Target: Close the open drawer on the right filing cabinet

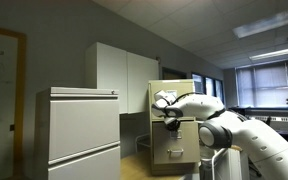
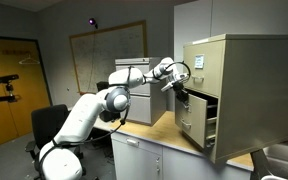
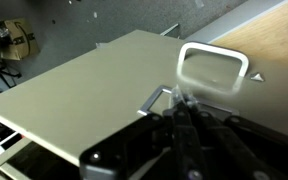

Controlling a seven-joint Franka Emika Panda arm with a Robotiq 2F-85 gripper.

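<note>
The right filing cabinet (image 2: 254, 90) is tall and cream-beige; it also shows in an exterior view (image 1: 184, 95). Its drawer (image 2: 191, 122) stands a little out from the cabinet, with a dark gap behind its front. My gripper (image 2: 175, 84) is at the cabinet's front, by the drawer's upper edge, and it also shows in an exterior view (image 1: 169, 113). In the wrist view the gripper (image 3: 184, 105) is shut and empty. Its tips are on the flat drawer front (image 3: 94, 85), next to the small handle (image 3: 156, 98) and the label holder (image 3: 212, 68).
A wider pale grey cabinet (image 1: 82, 135) stands beside the cream one. White wall cupboards (image 1: 124, 75) hang behind. The cream cabinet rests on a wooden countertop (image 2: 149, 130). An office chair (image 2: 46, 125) and a tripod (image 2: 4, 95) stand behind the arm.
</note>
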